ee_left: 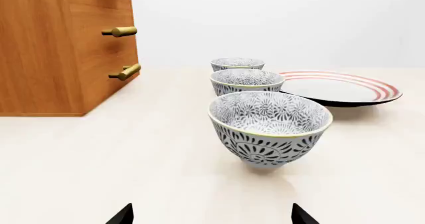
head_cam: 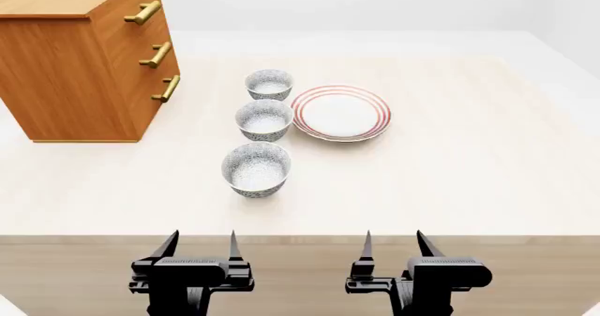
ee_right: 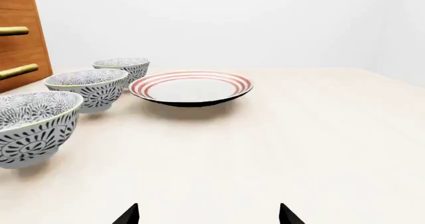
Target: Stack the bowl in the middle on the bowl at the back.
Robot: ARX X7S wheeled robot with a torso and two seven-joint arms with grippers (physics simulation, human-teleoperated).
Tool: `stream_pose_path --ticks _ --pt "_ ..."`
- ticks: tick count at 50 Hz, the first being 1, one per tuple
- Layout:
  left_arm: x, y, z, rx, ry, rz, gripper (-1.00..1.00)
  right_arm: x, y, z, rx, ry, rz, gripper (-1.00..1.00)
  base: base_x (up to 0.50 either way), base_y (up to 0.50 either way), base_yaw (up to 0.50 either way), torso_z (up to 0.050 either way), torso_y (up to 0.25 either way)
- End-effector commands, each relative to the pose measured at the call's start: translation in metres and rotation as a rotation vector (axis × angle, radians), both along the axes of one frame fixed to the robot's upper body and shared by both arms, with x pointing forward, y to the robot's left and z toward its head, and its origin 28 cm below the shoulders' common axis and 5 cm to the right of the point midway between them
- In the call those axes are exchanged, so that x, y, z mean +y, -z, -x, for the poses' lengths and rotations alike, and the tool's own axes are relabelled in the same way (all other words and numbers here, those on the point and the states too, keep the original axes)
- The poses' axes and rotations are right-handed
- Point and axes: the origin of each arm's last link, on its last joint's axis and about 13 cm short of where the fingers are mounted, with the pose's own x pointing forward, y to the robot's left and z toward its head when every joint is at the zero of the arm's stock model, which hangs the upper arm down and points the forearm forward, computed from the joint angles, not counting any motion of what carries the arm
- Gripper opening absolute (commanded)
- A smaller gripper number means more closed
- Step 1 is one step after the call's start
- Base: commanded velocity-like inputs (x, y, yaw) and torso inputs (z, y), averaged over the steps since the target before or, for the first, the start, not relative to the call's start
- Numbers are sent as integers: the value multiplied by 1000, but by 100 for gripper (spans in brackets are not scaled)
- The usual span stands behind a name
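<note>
Three patterned bowls stand in a row on the pale table. The bowl in the middle (head_cam: 263,119) (ee_left: 246,80) (ee_right: 87,86) sits between a nearer bowl (head_cam: 256,168) (ee_left: 269,127) (ee_right: 30,127) and the bowl at the back (head_cam: 269,84) (ee_left: 237,64) (ee_right: 122,67). My left gripper (head_cam: 199,244) (ee_left: 211,215) hangs open at the table's near edge, in line with the nearest bowl and short of it. At the same edge my right gripper (head_cam: 393,243) (ee_right: 208,215) is open too, further right. Neither holds anything.
A flat red-ringed plate (head_cam: 341,112) (ee_left: 340,87) (ee_right: 190,87) lies right of the middle bowl. A wooden drawer chest (head_cam: 84,56) (ee_left: 63,47) with brass handles stands at the back left. The table's front edge (head_cam: 300,237) runs just ahead of both grippers.
</note>
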Motion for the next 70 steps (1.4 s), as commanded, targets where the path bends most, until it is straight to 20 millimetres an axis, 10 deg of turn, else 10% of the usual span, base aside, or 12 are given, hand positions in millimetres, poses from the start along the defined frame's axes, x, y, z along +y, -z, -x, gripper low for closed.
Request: stream_pose_path --ticks 1,15,43,70 --pt "1 0 0 -3 -5 -1 100 0 0 0 -1 3 0 100 0 0 0 0 0" --pt "4 -35 -7 -74 58 -24 100 -2 -31 -4 -22 -7 11 100 0 0 0 0 0" --pt "27 -159 -63 -91 155 -60 100 -31 -162 -35 -74 -72 97 100 0 0 0 0 0" --pt "29 -223 -110 -3 124 -49 100 -43 -236 -81 -45 -72 131 100 48 0 0 0 0"
